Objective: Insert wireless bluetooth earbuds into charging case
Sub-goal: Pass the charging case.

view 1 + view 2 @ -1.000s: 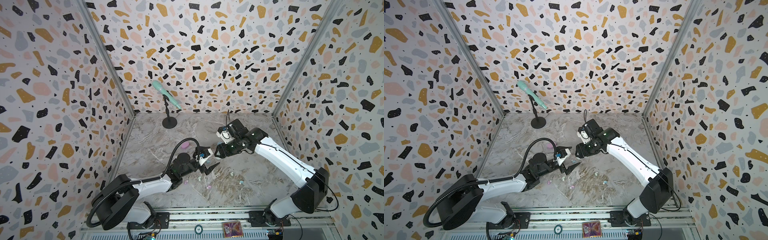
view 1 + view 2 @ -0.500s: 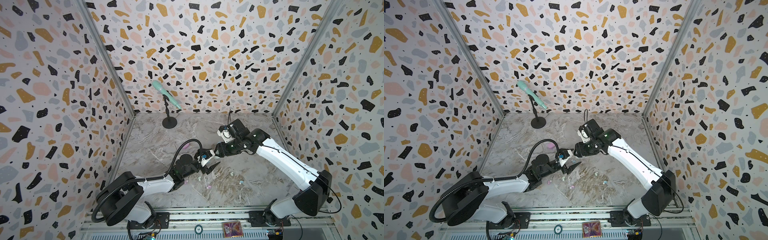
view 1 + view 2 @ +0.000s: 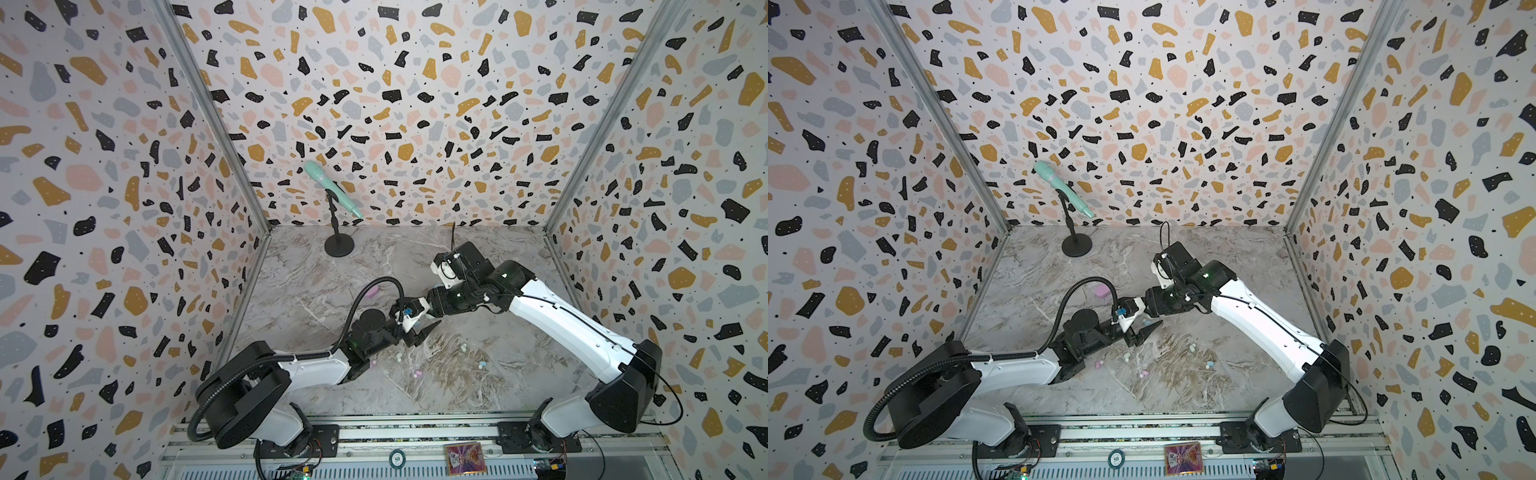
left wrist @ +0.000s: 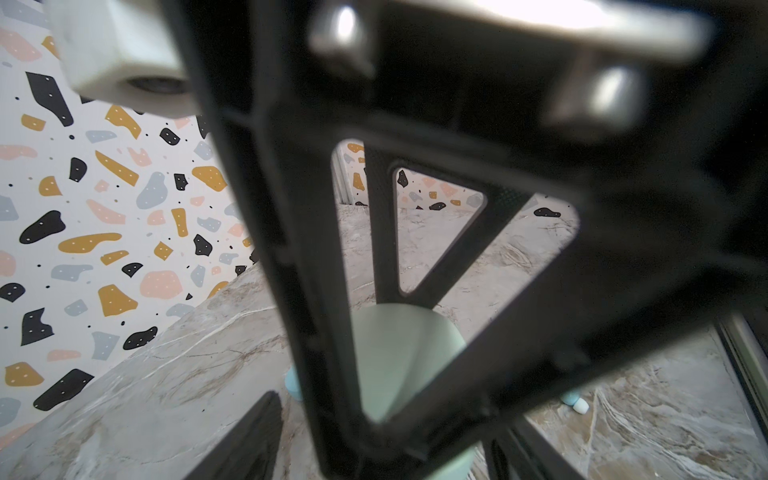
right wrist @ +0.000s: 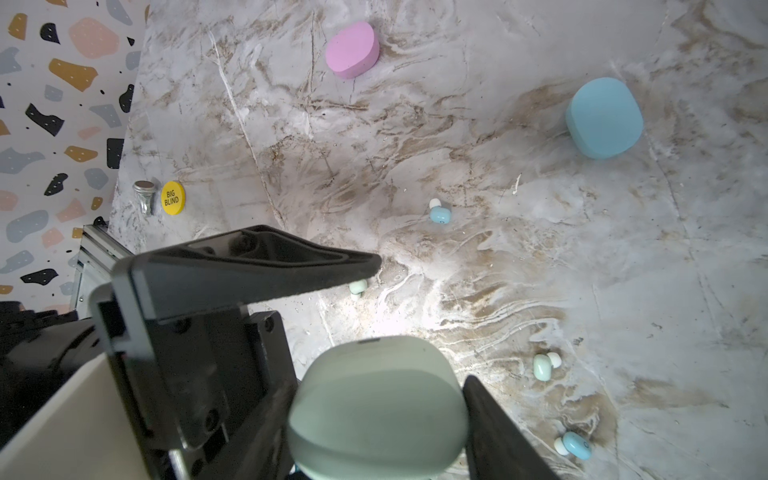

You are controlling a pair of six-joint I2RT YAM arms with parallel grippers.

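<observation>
My right gripper (image 5: 380, 384) is shut on a mint-green charging case (image 5: 376, 409), held just above the marble floor at mid-table. My left gripper (image 3: 422, 332) meets it head-on, jaws apart. One of its fingers (image 5: 266, 266) stands clear of the case; the other is hidden. In the left wrist view the case (image 4: 399, 353) shows through the right finger's frame. Earbuds lie loose on the floor: mint (image 5: 357, 287) (image 5: 542, 366), blue (image 5: 439, 214) (image 5: 575, 445), pink (image 3: 417, 374). A pink case (image 5: 352, 50) and a blue case (image 5: 604, 118) lie shut.
A mint microphone (image 3: 332, 191) on a black stand (image 3: 339, 245) is at the back left. A yellow "BIG BLIND" chip (image 5: 173, 198) and a metal pin (image 5: 143, 191) sit by the left wall. Terrazzo walls close three sides.
My left gripper's jaws have drawn closer together at the mint case, and the left arm has crept forward. The right arm with the case has hardly moved.
</observation>
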